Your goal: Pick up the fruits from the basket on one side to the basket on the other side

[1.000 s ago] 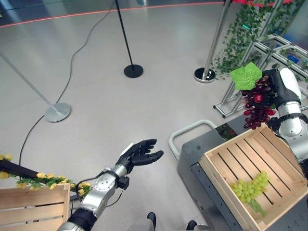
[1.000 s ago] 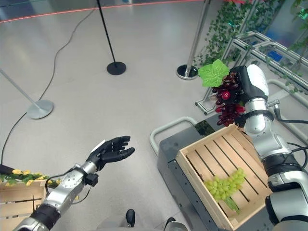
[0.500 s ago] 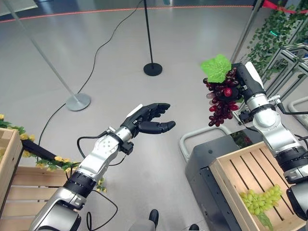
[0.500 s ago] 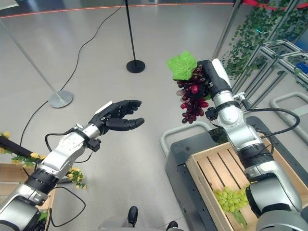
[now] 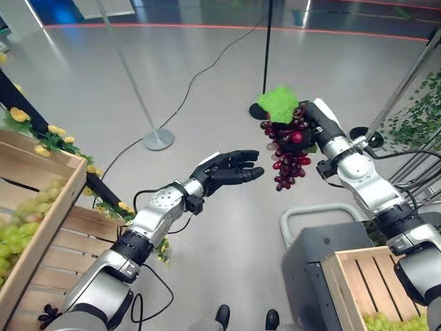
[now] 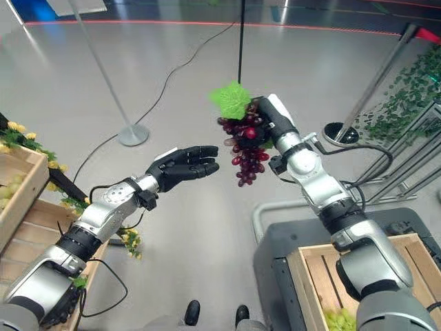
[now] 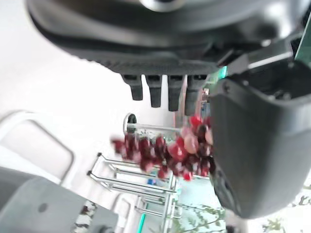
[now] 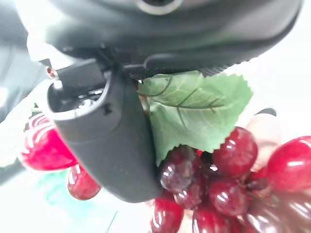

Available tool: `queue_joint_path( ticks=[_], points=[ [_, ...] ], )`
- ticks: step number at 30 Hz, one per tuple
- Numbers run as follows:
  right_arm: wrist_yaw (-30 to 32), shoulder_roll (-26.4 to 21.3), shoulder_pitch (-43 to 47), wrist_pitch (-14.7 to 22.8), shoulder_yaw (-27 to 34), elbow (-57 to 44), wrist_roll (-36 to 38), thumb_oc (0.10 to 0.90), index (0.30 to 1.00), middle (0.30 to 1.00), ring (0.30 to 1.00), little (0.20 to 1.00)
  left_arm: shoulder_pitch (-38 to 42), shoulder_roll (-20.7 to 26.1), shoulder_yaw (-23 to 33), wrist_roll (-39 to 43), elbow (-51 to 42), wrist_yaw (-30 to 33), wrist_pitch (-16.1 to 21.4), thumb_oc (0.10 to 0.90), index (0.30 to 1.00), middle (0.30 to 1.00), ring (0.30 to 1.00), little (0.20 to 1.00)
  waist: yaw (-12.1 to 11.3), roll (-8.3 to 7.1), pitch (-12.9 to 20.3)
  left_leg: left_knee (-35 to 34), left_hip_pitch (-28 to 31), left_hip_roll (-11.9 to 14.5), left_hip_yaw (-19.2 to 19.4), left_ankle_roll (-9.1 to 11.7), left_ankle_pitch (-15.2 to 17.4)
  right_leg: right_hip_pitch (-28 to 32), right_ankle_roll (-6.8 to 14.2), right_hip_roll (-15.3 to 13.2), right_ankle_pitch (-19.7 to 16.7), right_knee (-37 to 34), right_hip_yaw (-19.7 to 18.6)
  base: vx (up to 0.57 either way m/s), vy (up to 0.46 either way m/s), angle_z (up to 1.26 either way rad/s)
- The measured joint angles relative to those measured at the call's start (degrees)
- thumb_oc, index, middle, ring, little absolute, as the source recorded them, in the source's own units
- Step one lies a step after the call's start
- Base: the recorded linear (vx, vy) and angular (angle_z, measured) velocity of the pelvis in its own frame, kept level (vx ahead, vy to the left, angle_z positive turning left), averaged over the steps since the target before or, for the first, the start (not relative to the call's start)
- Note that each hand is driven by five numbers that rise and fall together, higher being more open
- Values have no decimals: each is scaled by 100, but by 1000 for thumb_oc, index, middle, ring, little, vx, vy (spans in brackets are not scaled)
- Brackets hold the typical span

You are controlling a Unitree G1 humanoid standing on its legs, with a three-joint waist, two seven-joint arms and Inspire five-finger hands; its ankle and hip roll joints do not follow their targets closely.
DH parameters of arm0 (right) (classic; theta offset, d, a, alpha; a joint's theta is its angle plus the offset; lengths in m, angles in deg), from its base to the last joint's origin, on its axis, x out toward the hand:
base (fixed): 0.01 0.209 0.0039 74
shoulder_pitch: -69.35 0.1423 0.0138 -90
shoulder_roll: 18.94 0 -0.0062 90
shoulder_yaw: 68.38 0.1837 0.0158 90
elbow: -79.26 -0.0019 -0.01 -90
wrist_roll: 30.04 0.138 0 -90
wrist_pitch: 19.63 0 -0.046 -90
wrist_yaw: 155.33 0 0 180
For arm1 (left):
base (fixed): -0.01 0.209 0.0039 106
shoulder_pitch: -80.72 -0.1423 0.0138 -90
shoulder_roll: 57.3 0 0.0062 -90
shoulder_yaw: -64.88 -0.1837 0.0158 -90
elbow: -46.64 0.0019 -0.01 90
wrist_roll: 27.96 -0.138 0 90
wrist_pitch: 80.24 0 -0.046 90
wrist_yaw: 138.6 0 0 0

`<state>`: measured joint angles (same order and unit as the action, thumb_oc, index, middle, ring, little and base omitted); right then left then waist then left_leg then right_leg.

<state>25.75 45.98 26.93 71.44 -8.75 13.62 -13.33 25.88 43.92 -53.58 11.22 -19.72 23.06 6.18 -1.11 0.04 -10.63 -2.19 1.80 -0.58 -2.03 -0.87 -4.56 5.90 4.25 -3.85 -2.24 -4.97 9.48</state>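
A bunch of red grapes (image 5: 289,150) with a green leaf (image 5: 278,103) hangs in mid-air over the floor, and my right hand (image 5: 315,123) is shut on its top. In the right wrist view the thumb (image 8: 97,131) presses beside the leaf (image 8: 194,111) and berries (image 8: 218,179). My left hand (image 5: 231,169) is open, fingers stretched toward the bunch, a short gap from it. The left wrist view shows the grapes (image 7: 165,153) just past its fingers (image 7: 160,90). A wooden crate (image 5: 58,196) at the left holds green grapes (image 5: 17,231). Another crate (image 5: 351,283) sits at the lower right.
The right crate rests on a grey cart (image 5: 306,258) with a pale tube handle (image 5: 310,210). Stanchion poles with round bases (image 5: 158,139) stand on the floor behind, with a cable running between them. Yellow flowers (image 5: 52,131) trim the left crate. Ivy-covered metal frames (image 6: 406,103) are at the right.
The camera has swung left, bringing the left crate into view. My right hand has carried the red grapes leftward and closer to my left hand, which stays open.
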Motion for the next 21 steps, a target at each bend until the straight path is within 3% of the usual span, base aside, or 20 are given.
queue_joint_path(
  ticks=[11,21],
  points=[
    [-22,318,448,-253,-44,-4,217,400,300,300,300,300,708,-118,-38,225,530,-176,-303,800,900,900,900,900,11,1,0,-287,109,55,198,-30,-95,-33,7,51,34,-10,61,15,44,4],
    [-306,606,599,-449,-45,-345,403,400,300,300,300,300,734,-178,-38,435,525,-57,-353,800,900,900,900,900,31,0,1,-288,125,60,236,-29,-95,-31,6,53,35,-12,45,0,8,-1]
  ],
)
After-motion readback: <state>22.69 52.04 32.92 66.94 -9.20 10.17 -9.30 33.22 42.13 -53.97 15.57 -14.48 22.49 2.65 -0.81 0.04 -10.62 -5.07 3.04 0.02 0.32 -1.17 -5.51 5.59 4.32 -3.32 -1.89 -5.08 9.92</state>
